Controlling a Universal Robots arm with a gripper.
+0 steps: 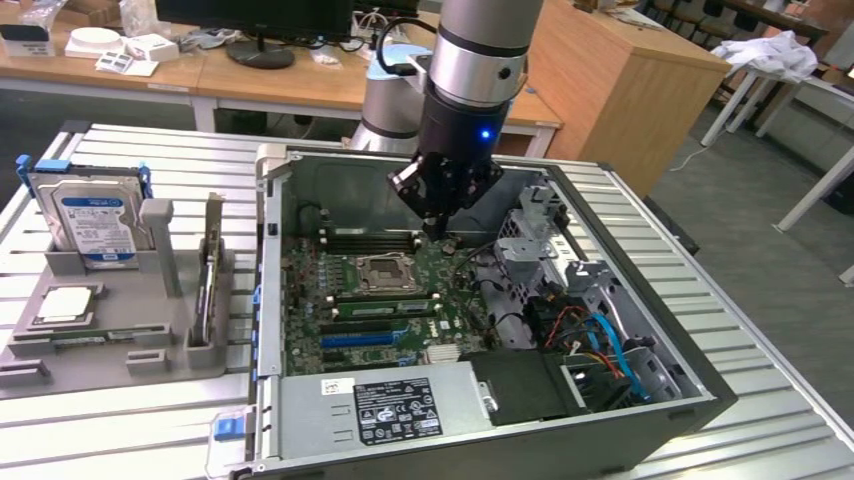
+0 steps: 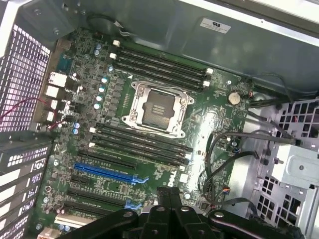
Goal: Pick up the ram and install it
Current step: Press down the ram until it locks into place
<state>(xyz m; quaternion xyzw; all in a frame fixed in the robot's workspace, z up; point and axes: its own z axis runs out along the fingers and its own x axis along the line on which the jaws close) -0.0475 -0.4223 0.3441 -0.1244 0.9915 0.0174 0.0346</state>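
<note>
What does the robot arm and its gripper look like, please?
The arm is a thick cylinder, dark grey above and shiny silver below, then a black section with a small blue light. The gripper is black, with jointed links narrowing to slim fingers. A black cable runs behind the arm.

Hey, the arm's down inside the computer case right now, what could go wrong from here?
1. The gripper is shut and hangs well above the motherboard; a large drop could hit the open processor socket or the memory slots.
2. Loose cables lie beside the board and could snag the fingers.
3. What looks like the ram stands in the grey holder outside the case, so the gripper seems empty.
</note>
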